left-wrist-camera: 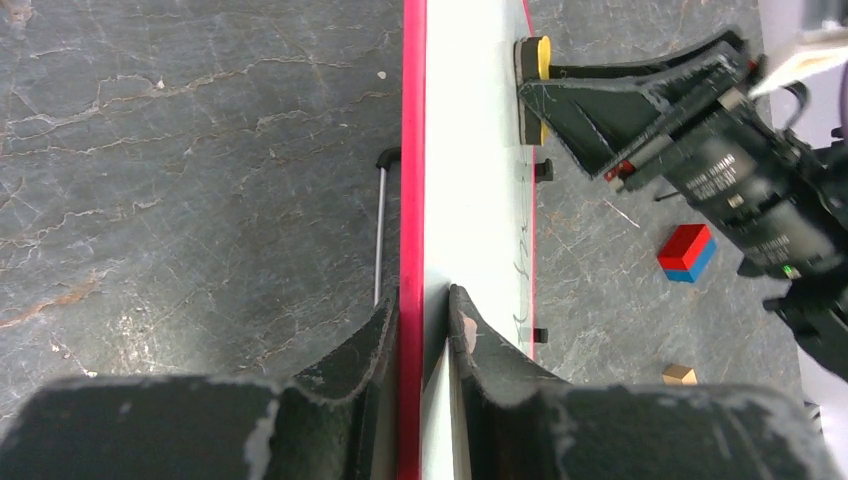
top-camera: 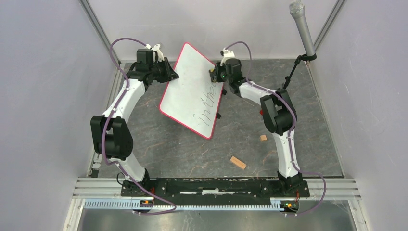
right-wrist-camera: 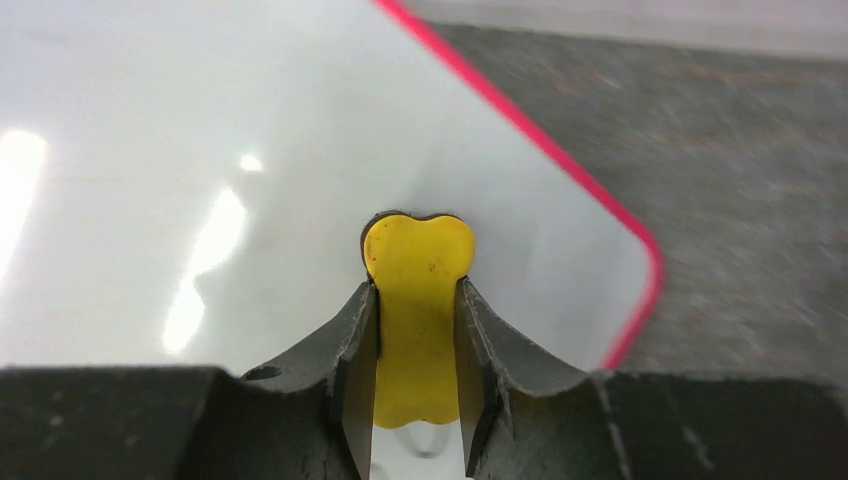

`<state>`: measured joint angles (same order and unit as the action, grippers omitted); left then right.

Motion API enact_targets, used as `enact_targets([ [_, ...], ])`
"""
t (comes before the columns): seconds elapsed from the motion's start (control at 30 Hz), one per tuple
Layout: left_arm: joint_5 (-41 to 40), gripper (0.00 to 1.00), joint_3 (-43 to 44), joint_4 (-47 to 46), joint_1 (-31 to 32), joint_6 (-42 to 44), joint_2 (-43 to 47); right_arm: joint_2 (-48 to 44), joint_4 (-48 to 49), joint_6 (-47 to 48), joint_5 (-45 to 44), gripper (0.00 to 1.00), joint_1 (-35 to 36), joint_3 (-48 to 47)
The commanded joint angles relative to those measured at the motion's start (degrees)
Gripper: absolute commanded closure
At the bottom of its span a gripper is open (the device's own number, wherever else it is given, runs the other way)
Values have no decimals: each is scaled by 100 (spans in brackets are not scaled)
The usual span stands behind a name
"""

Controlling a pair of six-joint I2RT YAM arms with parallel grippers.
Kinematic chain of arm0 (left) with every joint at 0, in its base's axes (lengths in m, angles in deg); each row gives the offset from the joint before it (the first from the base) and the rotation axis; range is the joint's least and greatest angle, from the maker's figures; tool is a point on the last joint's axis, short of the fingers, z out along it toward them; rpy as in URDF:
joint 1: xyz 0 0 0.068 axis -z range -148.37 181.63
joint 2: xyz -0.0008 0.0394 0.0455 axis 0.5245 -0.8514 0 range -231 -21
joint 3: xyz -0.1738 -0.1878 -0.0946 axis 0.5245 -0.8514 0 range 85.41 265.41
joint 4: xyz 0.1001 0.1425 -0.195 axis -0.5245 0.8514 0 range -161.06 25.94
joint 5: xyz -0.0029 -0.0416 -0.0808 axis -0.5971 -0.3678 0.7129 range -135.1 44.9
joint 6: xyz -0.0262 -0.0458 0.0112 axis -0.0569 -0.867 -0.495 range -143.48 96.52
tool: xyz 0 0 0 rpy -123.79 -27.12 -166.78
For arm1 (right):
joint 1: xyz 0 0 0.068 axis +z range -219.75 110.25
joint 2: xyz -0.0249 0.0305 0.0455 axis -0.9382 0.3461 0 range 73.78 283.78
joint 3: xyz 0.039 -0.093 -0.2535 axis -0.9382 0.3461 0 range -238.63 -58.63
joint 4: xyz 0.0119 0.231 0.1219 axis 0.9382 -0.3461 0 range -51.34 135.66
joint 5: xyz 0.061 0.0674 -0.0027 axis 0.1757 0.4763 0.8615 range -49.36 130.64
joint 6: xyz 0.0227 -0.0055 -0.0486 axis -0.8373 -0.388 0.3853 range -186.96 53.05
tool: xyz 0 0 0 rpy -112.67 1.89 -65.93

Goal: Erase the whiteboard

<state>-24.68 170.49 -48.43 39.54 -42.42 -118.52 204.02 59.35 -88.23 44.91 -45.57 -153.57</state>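
Observation:
The whiteboard [top-camera: 190, 89], white with a thin red rim, is held tilted up off the table at the back centre, with black handwriting along its right edge. My left gripper [top-camera: 169, 72] is shut on the board's left rim; in the left wrist view its jaws [left-wrist-camera: 430, 320] clamp the red edge of the whiteboard [left-wrist-camera: 470, 150]. My right gripper [top-camera: 215, 74] is shut on a yellow eraser [right-wrist-camera: 418, 300], which presses flat on the whiteboard [right-wrist-camera: 200, 150] near a rounded corner. The eraser also shows in the left wrist view [left-wrist-camera: 535, 85].
Two small wooden blocks [top-camera: 237, 162] [top-camera: 263, 138] lie on the grey stone-pattern table to the right front. A red and blue block [left-wrist-camera: 686, 252] lies under the right arm. A microphone [top-camera: 303, 26] on a stand rises at the back right. Grey walls enclose the table.

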Motion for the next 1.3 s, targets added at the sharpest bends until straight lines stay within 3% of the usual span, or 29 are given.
enact_targets([
  [0.0,-84,98,7,145,106,294,39,-158,351,351,698,71,866,-232],
  [0.2,-134,98,-43,144,110,319,122,568,-238,-112,562,71,493,-1024],
  [0.47,-68,98,-19,145,106,278,160,420,-19,-811,606,71,-102,4],
  [0.7,3,98,-61,75,106,205,128,-89,172,-434,614,72,299,641],
  [1.0,-6,98,-71,75,106,201,121,-978,397,786,106,71,1512,1199],
  [1.27,-73,98,-56,122,106,290,198,-676,558,-9,295,74,1160,1282],
])
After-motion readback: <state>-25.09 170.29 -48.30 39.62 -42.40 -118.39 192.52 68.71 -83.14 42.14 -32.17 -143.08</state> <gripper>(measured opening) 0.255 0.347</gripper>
